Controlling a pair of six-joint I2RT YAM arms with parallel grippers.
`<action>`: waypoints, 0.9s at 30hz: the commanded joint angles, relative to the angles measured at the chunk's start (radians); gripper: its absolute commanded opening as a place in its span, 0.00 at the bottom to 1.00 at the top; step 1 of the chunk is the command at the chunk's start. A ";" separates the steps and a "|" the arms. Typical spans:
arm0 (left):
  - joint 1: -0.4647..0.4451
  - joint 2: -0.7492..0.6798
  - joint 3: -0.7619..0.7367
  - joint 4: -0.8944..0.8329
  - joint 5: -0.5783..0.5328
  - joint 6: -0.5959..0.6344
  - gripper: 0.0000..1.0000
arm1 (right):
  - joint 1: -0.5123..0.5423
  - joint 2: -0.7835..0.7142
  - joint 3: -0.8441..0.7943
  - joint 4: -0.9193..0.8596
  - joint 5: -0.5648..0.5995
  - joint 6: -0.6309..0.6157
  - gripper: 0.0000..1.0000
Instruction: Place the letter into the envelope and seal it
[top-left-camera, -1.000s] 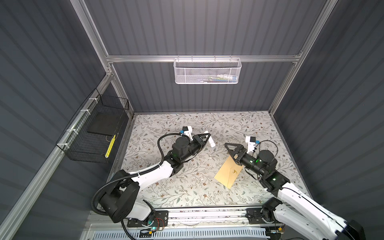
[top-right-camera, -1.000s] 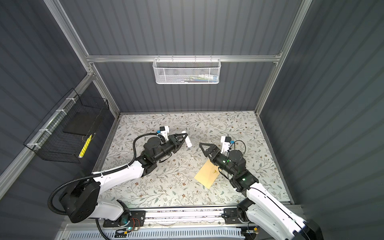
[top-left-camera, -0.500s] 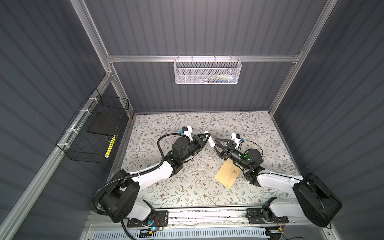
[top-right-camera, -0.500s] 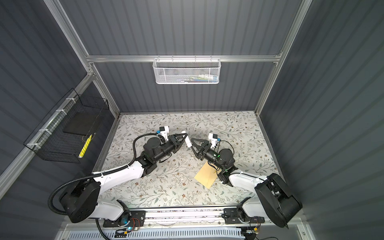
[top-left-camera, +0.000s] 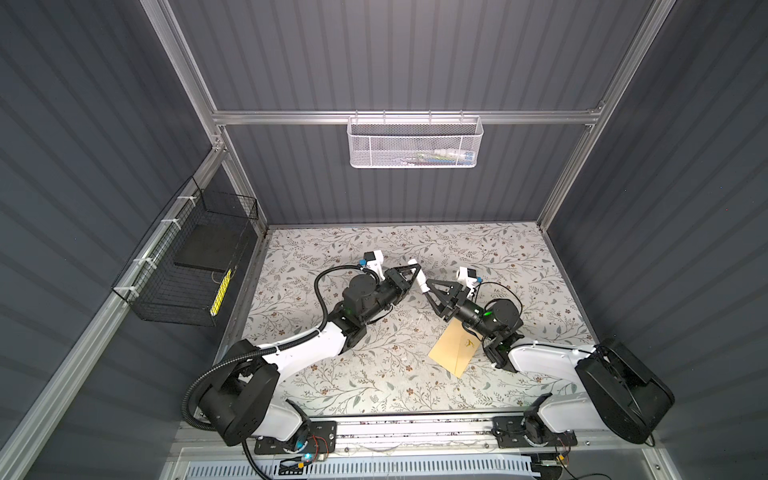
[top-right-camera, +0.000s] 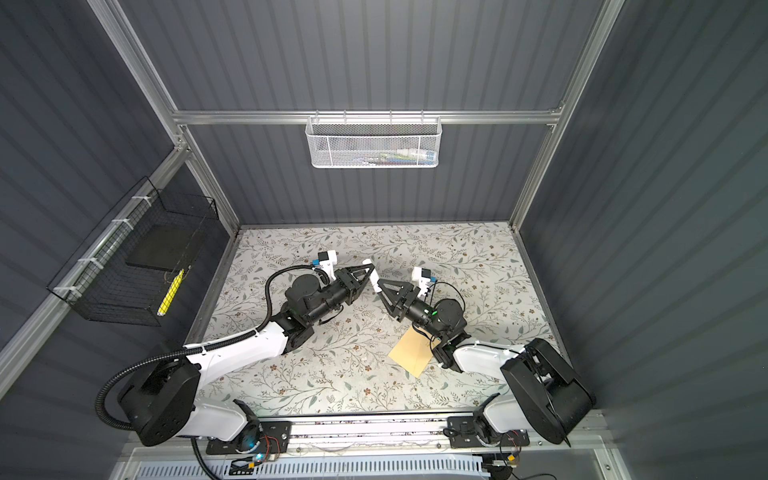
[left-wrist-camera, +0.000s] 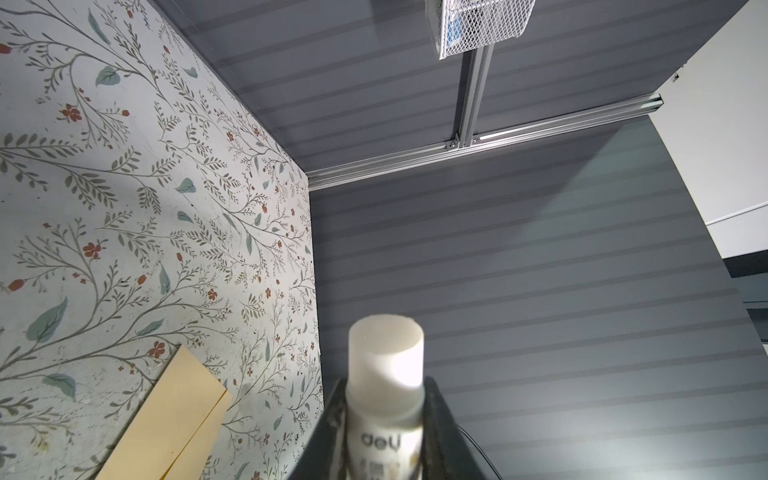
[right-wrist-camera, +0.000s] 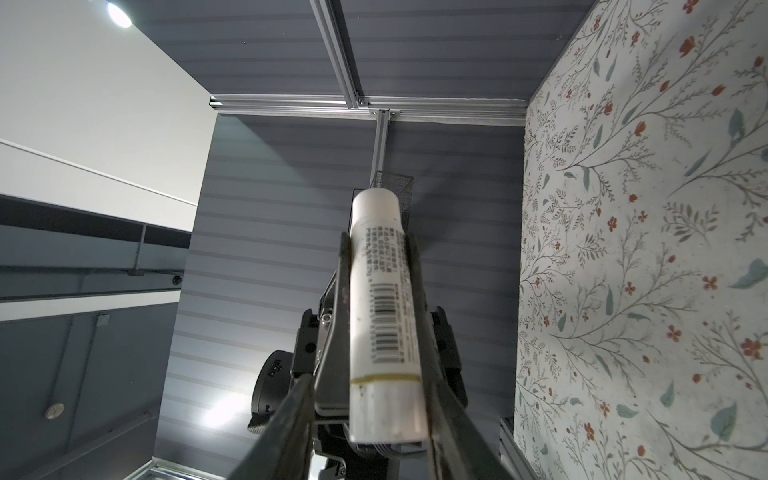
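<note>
Dim overall, floral mat lit from above; lamp glare in right wrist view; close stick soft

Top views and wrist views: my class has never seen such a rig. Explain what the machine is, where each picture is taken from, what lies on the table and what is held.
Two robot arms work on a flowered table. Two pictures look down from overhead; two come from cameras on the arms' wrists. A tan envelope lies flat on the table; no letter shows. The left pincer grips a white glue stick; the right pincer straddles it, grip unclear.
</note>
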 joint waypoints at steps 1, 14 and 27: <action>0.003 -0.011 -0.009 -0.007 -0.013 0.024 0.00 | 0.016 0.005 0.020 0.076 -0.022 -0.008 0.44; 0.002 -0.018 -0.019 -0.026 -0.023 0.026 0.00 | 0.021 -0.028 0.041 -0.053 -0.043 -0.074 0.26; 0.003 -0.012 0.009 -0.099 0.018 0.046 0.00 | 0.047 -0.310 0.235 -1.073 0.108 -0.622 0.24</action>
